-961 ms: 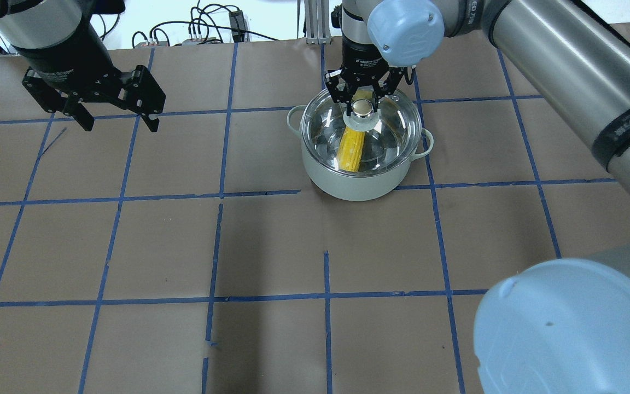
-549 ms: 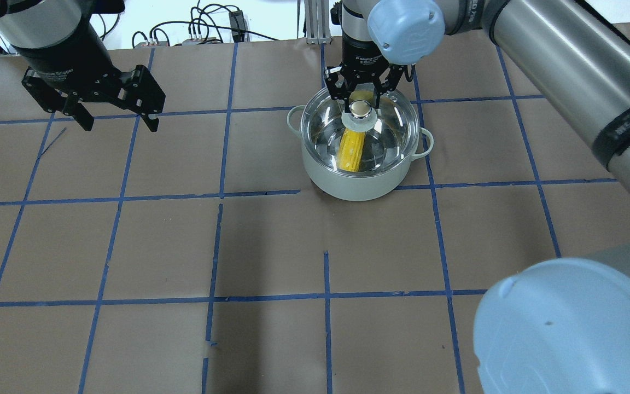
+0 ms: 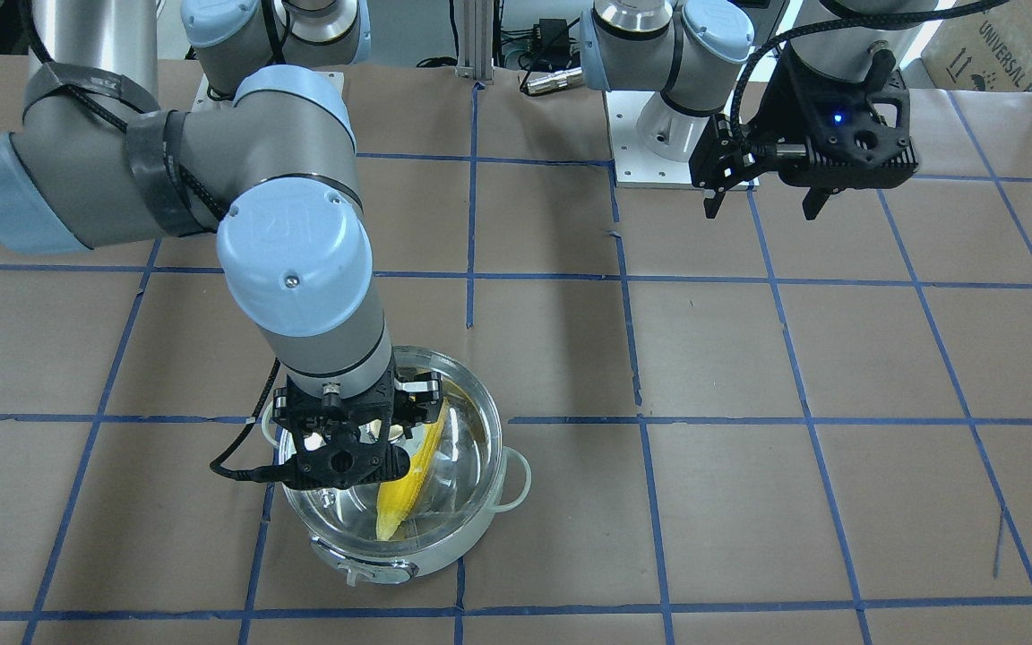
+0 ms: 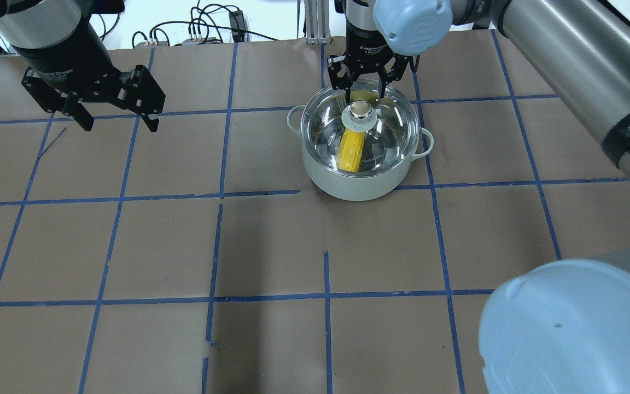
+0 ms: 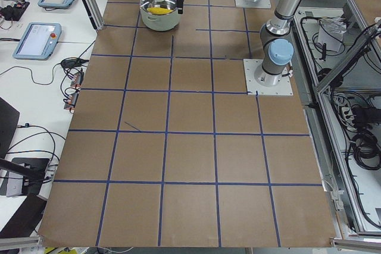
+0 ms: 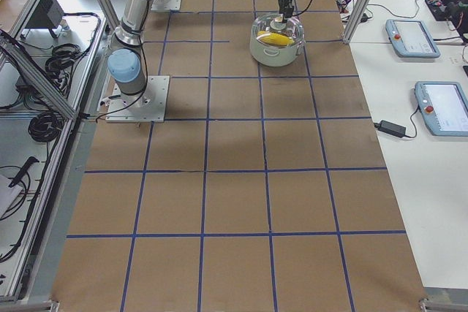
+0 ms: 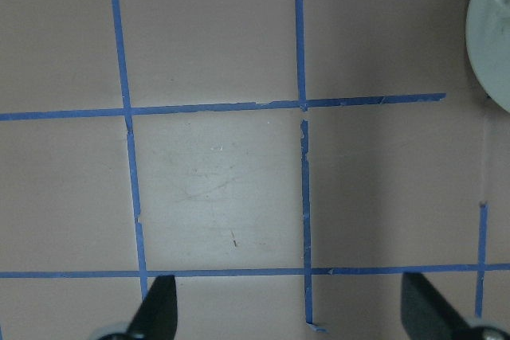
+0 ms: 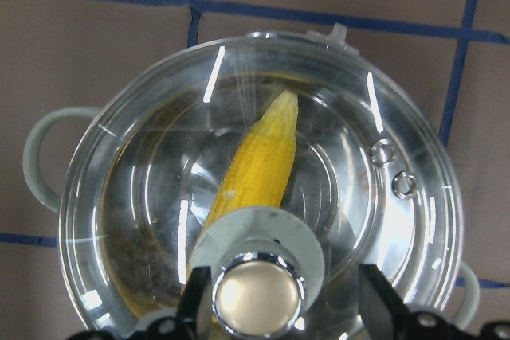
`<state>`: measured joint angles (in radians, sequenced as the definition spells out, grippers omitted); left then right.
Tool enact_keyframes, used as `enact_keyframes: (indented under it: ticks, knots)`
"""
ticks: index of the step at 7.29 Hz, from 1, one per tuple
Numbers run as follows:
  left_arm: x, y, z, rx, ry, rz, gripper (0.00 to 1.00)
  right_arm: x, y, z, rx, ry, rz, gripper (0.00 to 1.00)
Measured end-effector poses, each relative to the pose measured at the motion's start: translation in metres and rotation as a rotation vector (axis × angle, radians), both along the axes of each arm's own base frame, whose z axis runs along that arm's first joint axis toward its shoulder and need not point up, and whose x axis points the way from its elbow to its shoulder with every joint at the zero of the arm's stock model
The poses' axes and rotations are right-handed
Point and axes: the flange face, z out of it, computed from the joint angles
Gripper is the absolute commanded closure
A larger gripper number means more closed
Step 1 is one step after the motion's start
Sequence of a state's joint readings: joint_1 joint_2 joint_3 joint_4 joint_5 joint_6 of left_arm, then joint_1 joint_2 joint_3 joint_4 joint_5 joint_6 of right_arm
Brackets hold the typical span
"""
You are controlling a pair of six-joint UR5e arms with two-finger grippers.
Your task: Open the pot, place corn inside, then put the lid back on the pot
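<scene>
Lid (image 4: 391,128) on pot (image 4: 348,183), corn (image 4: 351,149) inside | right hand (image 4: 365,96) wide, empty, knob (image 4: 361,110) just at its 6 o'clock | left hand (image 4: 121,127) wide, far off at 9 o'clock

Brown paper-covered table (image 4: 271,246) with blue tape grid lines (image 4: 327,297). In the wrist view one ragged vertical strip ends between the left fingers (image 7: 159,312). Tangled black cables (image 4: 205,24) lie beyond them, past the table's far edge. Two grey-framed touchscreen pendants (image 6: 413,38) and a black power brick (image 6: 387,128) sit on a white side bench (image 6: 439,195), well apart from those fingers.
</scene>
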<state>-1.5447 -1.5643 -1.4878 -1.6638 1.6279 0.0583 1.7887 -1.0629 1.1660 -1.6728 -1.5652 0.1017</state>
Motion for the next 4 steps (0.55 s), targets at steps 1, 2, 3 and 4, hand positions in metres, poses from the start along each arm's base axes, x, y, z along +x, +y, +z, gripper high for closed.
enact_keyframes:
  ticks: [1, 2, 3, 4]
  knots:
    - [0.0, 0.001, 0.0, 0.0, -0.001, 0.0, 0.0, -0.015, 0.0, 0.022, -0.027, 0.0, -0.001, 0.0]
    - [0.0, 0.002, -0.001, 0.002, -0.001, 0.0, 0.0, -0.037, -0.001, 0.042, -0.05, -0.001, -0.005, 0.0]
    - [0.0, 0.003, -0.002, 0.002, -0.001, -0.001, 0.0, -0.058, 0.002, 0.057, -0.066, -0.001, -0.005, 0.0]
    - [-0.001, 0.003, -0.002, 0.002, -0.001, -0.001, 0.0, -0.071, 0.012, 0.069, -0.077, 0.0, -0.009, 0.0]
